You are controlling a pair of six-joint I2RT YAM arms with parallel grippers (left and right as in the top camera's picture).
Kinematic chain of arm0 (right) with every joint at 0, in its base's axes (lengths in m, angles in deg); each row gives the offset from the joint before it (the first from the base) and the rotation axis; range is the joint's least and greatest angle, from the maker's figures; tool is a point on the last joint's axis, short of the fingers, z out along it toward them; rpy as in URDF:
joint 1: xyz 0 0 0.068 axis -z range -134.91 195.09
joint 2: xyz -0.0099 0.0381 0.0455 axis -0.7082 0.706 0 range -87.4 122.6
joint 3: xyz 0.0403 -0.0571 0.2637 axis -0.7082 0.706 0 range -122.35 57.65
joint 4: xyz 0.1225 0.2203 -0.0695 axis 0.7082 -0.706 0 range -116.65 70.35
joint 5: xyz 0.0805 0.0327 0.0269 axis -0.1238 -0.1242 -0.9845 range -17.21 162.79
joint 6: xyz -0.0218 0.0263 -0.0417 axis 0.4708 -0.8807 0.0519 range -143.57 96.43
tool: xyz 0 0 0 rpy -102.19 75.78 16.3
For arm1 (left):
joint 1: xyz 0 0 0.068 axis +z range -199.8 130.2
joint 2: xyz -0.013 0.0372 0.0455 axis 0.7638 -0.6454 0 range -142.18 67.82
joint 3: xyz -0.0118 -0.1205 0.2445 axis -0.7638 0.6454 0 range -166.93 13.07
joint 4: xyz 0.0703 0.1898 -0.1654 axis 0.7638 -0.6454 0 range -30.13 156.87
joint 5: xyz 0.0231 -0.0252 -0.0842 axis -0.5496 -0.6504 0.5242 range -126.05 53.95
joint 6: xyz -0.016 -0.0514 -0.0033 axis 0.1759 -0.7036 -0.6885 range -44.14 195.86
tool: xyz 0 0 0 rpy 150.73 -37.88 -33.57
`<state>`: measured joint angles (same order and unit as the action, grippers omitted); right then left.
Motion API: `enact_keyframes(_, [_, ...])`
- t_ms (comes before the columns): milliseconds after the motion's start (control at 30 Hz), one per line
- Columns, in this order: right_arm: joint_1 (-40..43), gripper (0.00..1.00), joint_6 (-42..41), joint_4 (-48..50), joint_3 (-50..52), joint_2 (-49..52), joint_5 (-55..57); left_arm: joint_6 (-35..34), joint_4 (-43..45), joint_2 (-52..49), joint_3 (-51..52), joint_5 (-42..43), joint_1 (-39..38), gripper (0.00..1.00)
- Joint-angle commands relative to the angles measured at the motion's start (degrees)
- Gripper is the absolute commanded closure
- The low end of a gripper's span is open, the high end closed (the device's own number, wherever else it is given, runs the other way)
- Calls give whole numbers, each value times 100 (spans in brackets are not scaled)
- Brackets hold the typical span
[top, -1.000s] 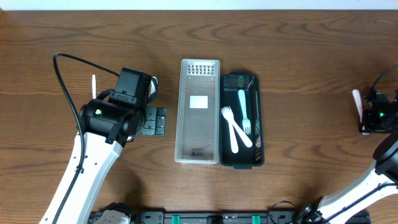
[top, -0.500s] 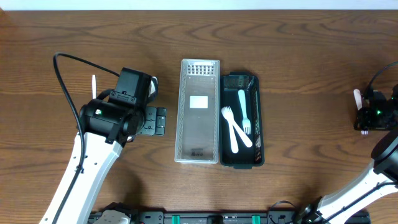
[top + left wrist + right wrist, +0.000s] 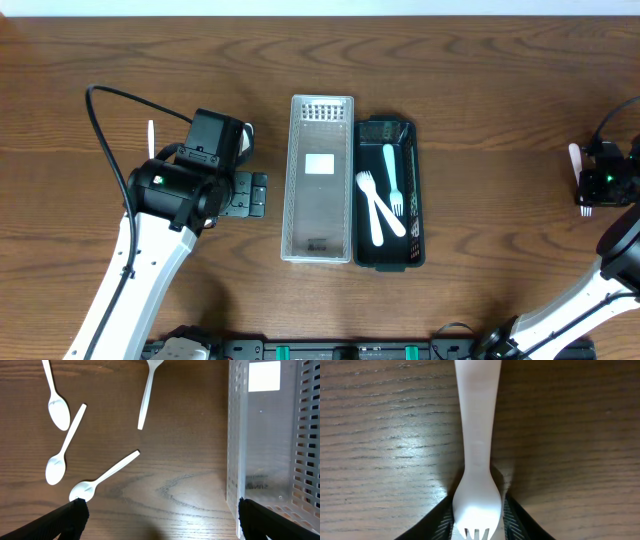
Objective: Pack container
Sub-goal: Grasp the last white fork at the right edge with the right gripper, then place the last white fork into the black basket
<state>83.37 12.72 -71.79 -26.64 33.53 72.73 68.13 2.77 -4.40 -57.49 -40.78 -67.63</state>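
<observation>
1. Jaws, left gripper (image 3: 159, 522): spread wide and holding nothing. Only the two dark fingertips (image 3: 70, 519) show, at the lower corners of the left wrist view.
2. Jaws, right gripper (image 3: 476, 530): around the tined head of a white fork (image 3: 476, 435), not yet closed on it. The fork's handle runs straight out ahead of the jaws, over the wood.
3. Table (image 3: 480, 80): brown wood grain. It lies under both sets of jaws.
4. Clear perforated tray (image 3: 320, 180): in the left wrist view it stands ahead of the left jaws, on the side of the finger at the right edge. It carries a white label on its floor.
5. Black container (image 3: 388, 192): touches the far long side of the clear tray as seen from the left jaws. It is well apart from the right jaws.
6. White cutlery (image 3: 380, 205): lies inside the black container, with pieces crossing one another.
7. Loose spoons (image 3: 62, 452): three lie on the wood ahead of the left jaws, beside the opposite finger from the tray. The nearest bowl (image 3: 82, 491) is just beyond that fingertip.
8. White handle (image 3: 146, 395): lies ahead of the left jaws, between spoons and tray. Its head is cut off by the frame.
</observation>
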Motion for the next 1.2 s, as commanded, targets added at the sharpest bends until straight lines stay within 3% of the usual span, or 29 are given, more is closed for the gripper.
enact_keyframes(0, [-48, 75, -46, 9, 42, 114, -85, -70, -9, -11, -48, -48, 24, 2])
enact_keyframes(167, [-48, 82, -46, 15, 42, 114, -85, -70, -9, -11, -48, -48, 24, 2])
enact_keyframes(333, [-50, 99, -138, 31, 42, 114, -85, -70, -9, -11, -48, -48, 24, 2])
enact_keyframes(667, [-487, 99, -1519, 37, -334, -293, -83, -70, -7, -11, -48, -48, 24, 2])
enact_keyframes(900, [-1467, 99, -2798, -341, -994, -1193, -83, -70, -7, -11, -48, -48, 24, 2])
enact_keyframes(1167, [-3329, 99, -4089, -1491, -1456, -2122, -83, -70, -9, -11, -48, -48, 26, 2])
